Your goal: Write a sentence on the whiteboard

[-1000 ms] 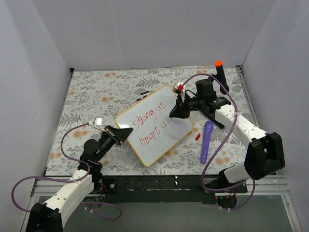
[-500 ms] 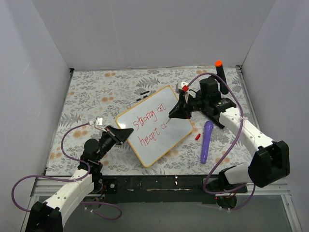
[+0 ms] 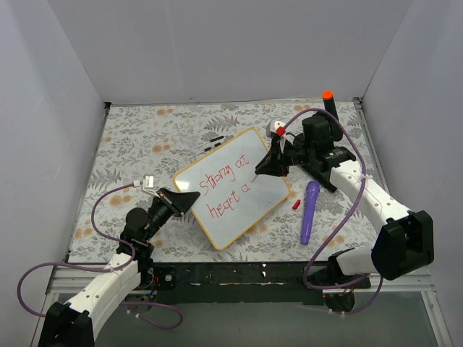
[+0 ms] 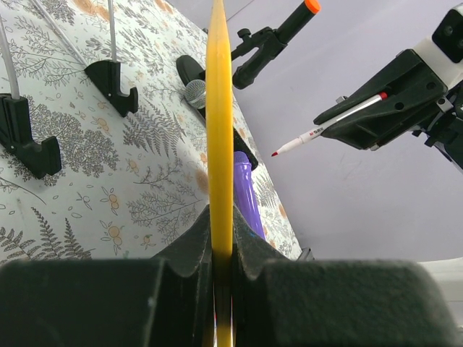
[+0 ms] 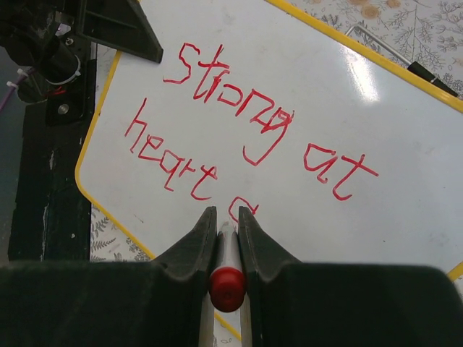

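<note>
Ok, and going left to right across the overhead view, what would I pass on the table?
Left gripper clamped on the board's edge → white glossy whiteboard with a yellow frame → small red cap → purple stick-shaped object → black rod with an orange tip.

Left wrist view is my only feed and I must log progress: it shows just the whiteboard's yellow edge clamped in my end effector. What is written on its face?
Observer: The right wrist view shows the sentence in red on the whiteboard: "Strong at", below it "heart", then one begun letter.
Operator: Where is the marker aimed?
Observer: The right end effector, shut on the marker, points it at that begun letter.
Operator: Anything loose nearby?
Observer: From above, a small red piece, likely the cap, lies on the table right of the board.
</note>
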Tool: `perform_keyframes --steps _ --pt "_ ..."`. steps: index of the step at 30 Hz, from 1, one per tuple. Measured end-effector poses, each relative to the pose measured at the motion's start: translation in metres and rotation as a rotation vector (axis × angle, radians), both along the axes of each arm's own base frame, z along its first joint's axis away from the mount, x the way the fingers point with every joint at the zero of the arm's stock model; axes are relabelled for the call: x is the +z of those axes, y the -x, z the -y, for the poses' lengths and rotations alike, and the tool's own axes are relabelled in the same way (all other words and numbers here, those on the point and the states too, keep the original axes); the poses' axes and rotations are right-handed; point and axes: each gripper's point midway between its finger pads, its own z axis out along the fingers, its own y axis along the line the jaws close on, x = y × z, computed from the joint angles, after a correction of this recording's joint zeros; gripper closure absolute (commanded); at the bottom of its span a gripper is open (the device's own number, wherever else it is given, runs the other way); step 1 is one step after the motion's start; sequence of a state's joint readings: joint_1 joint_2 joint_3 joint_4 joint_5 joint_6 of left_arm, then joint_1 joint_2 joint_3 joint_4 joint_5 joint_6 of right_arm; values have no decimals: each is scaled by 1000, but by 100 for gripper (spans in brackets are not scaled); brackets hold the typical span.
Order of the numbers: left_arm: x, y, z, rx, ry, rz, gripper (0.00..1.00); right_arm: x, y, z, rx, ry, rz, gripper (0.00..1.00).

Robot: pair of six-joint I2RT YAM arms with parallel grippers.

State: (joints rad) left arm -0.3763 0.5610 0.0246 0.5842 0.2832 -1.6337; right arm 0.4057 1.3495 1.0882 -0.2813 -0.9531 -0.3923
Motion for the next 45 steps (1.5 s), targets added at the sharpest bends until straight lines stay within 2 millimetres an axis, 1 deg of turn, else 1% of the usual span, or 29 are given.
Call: perform_keyframes --steps 8,10,17,26,36,45 --pt "0 1 1 -6 0 -1 100 0 -2 1 -5 0 6 99" --pt "0 1 1 -6 2 0 100 -2 -6 0 -7 -1 9 99" --pt "2 0 1 -7 7 6 100 -20 -21 -4 -41 20 -29 99" --pt "-2 -1 2 -7 2 -8 100 -33 -30 -15 -59 30 -63 99" --pt "-1 -1 2 -8 3 -4 100 -35 -39 -18 -85 30 -74 99" --pt "-1 -1 2 -10 3 -3 100 -36 -42 -18 -99 33 -74 99"
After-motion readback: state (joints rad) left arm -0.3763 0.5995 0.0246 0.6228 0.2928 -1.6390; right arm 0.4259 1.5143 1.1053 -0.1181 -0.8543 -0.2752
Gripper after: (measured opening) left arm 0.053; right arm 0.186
